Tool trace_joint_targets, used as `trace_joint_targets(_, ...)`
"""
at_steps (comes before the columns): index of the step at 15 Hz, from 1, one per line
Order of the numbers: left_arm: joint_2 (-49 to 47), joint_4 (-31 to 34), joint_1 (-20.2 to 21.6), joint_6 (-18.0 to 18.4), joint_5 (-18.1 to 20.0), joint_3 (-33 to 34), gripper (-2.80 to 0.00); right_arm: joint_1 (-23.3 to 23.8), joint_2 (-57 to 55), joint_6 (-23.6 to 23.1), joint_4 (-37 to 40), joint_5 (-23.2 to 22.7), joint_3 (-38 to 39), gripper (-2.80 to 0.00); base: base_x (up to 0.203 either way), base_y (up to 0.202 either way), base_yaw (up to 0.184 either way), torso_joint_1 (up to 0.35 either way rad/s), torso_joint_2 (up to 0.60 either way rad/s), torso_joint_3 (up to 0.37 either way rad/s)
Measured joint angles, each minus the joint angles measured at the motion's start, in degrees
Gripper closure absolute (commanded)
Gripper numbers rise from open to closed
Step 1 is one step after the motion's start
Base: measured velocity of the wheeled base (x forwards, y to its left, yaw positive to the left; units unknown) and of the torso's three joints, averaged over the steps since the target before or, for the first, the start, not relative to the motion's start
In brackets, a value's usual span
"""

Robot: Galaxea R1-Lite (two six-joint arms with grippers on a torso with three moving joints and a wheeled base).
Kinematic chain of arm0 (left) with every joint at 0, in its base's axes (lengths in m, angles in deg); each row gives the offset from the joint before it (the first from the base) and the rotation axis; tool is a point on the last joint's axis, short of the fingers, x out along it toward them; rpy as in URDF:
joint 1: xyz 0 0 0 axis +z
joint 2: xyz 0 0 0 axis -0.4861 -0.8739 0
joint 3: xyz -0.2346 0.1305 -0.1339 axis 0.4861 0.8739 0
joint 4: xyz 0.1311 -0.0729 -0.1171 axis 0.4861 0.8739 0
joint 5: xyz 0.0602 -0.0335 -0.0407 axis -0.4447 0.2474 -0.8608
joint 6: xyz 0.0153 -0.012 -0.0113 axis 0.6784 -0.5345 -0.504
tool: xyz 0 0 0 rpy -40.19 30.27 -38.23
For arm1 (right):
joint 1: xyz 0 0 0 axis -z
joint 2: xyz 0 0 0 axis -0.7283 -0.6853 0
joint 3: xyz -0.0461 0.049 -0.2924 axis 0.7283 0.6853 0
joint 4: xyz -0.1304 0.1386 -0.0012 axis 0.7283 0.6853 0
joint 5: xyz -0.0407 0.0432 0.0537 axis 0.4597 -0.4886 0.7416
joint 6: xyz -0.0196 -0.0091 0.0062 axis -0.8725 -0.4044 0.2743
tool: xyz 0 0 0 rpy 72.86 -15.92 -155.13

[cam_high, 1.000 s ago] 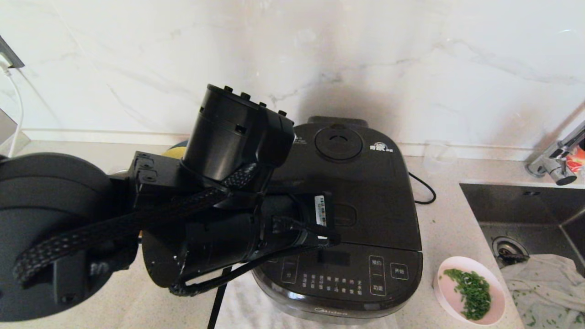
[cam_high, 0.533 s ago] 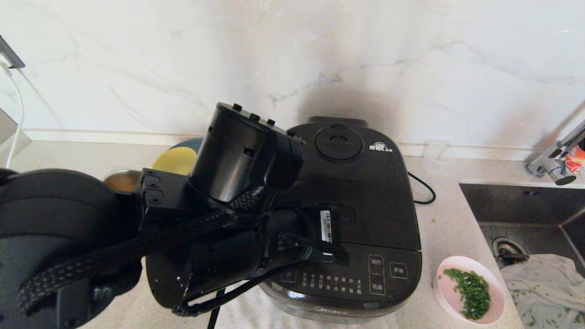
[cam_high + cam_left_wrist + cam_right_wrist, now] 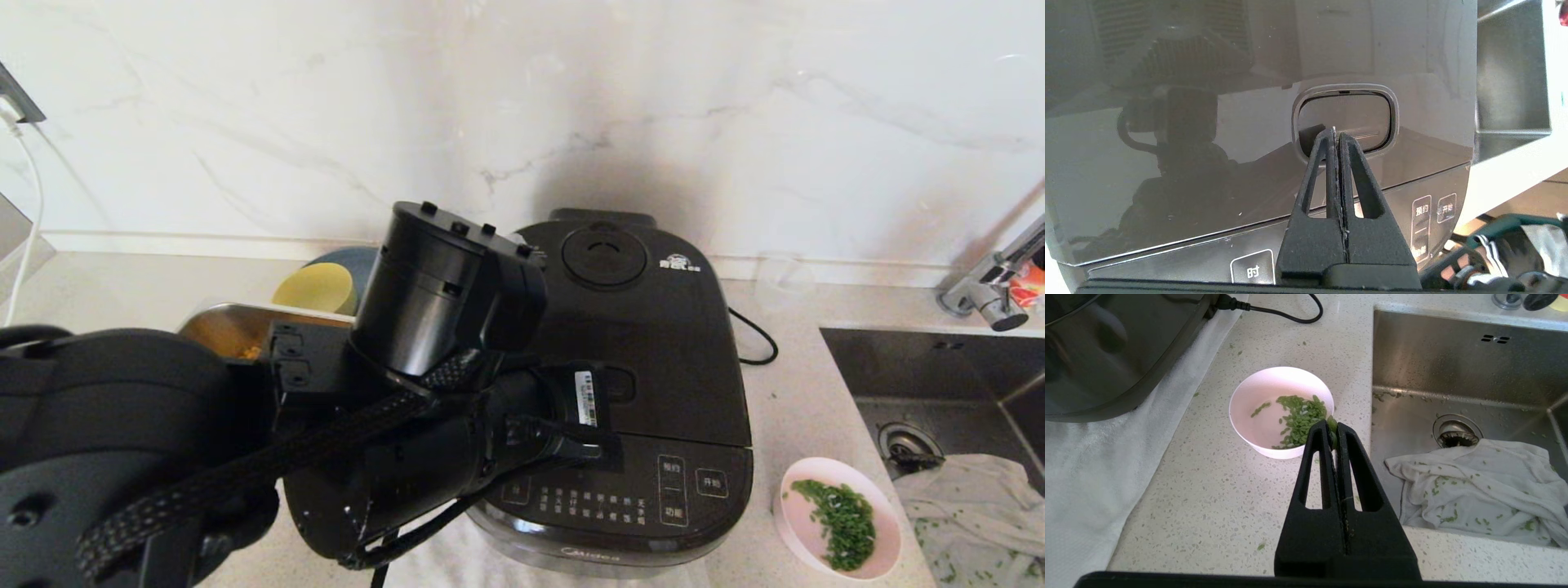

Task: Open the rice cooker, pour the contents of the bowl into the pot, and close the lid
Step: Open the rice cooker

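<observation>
cooker point(image 3: 653, 343) glossy blk | bowl point(image 3: 841, 518) pale pink, grn bits | counter point(image 3: 1216, 506) speckled wht

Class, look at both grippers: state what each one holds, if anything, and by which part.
Nothing is held. The left gripper is shut, tips at the lid's latch button; the right gripper is shut, empty, short of the bowl.

1. Home kitchen: speckled countertop point(image 3: 800, 408) w/ marble backsplash point(image 3: 653, 106).
2. Steel sink point(image 3: 1457, 363) + faucet point(image 3: 992, 286), cloth point(image 3: 1478, 486) inside.
3. Rice cooker point(image 3: 653, 343), bowl point(image 3: 837, 527) of chopped greens, corn tray point(image 3: 237, 327).
</observation>
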Motion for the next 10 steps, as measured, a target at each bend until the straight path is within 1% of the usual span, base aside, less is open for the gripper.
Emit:
trace_joint_targets(6,-0.4,-3.1,0.2,-0.1,-0.2,1.7,0.00,0.0,0.0,0.0,0.0,0.0,0.0,0.00,0.000,0.000,0.000,0.000,0.00,0.000)
trace_joint_targets(8,0.6,-5.2,0.3,-0.1,-0.1,1.8,0.00,0.0,0.0,0.1,0.0,0.0,0.0,0.00,0.000,0.000,0.000,0.000,0.00,0.000)
trace_joint_targets(10,2.3,-6.0,0.4,-0.1,0.0,1.4,0.00,0.0,0.0,0.1,0.0,0.0,0.0,0.00,0.000,0.000,0.000,0.000,0.00,0.000)
